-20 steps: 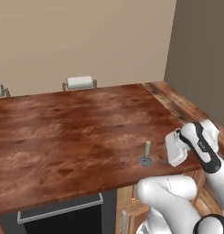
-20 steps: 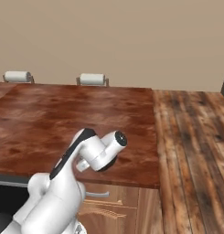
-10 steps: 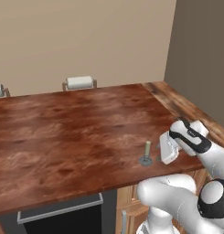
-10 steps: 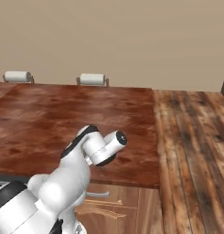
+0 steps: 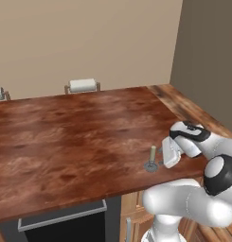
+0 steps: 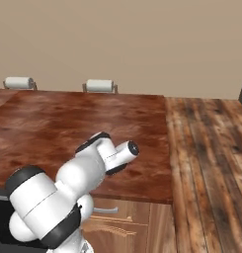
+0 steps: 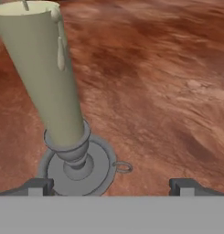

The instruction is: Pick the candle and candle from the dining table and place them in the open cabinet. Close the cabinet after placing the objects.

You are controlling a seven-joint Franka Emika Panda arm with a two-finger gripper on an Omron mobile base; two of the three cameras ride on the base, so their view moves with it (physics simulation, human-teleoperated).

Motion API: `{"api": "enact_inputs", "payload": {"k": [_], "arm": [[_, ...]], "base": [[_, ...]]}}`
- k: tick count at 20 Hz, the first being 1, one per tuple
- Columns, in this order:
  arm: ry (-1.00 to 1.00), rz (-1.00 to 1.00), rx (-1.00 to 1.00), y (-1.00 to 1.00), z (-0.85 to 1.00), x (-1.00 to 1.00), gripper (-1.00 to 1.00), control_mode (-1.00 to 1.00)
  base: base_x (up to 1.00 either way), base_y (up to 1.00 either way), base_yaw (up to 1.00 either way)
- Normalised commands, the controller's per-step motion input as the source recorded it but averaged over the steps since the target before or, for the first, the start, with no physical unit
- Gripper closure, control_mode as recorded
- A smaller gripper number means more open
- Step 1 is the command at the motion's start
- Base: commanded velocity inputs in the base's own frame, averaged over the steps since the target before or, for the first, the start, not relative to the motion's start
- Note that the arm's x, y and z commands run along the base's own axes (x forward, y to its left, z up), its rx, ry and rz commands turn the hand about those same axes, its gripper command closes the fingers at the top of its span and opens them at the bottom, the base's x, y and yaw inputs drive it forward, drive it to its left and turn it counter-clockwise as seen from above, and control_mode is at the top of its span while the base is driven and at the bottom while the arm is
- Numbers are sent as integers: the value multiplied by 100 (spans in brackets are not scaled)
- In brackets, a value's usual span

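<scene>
A short beige candle (image 5: 152,152) stands upright on a grey round base (image 5: 151,166), near the front right corner of the reddish-brown dining table (image 5: 65,137). My gripper (image 5: 163,157) is just right of it, low over the table and open, holding nothing. In the hand view the candle (image 7: 49,77) looms close and leans to the upper left. Its base (image 7: 93,171) lies left of centre, by the left fingertip (image 7: 38,186); the right fingertip (image 7: 183,186) stands well clear. In the right base view my arm covers the candle on the table (image 6: 53,118). The cabinet is in view below the table's near edge.
Two white chair backs (image 5: 82,85) (image 6: 19,82) stand along the table's far edge against the beige wall. Plank flooring (image 6: 206,148) runs to the table's right. A dark appliance front (image 5: 60,222) and light-wood cupboards (image 6: 122,222) sit below the near edge.
My gripper has slid left along the table toward the candle, still open. The candle has not moved.
</scene>
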Motion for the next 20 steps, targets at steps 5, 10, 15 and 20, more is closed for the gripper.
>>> {"api": "enact_inputs", "payload": {"k": [5,10,15,20], "arm": [[0,1,0,5,-6,0,-100,-100],[-1,0,0,18,0,-20,-100,-100],[0,0,0,10,0,-32,-100,-100],[-1,0,0,6,0,-21,-100,-100]], "base": [[0,0,0],[0,0,0],[0,0,0],[0,0,0]]}}
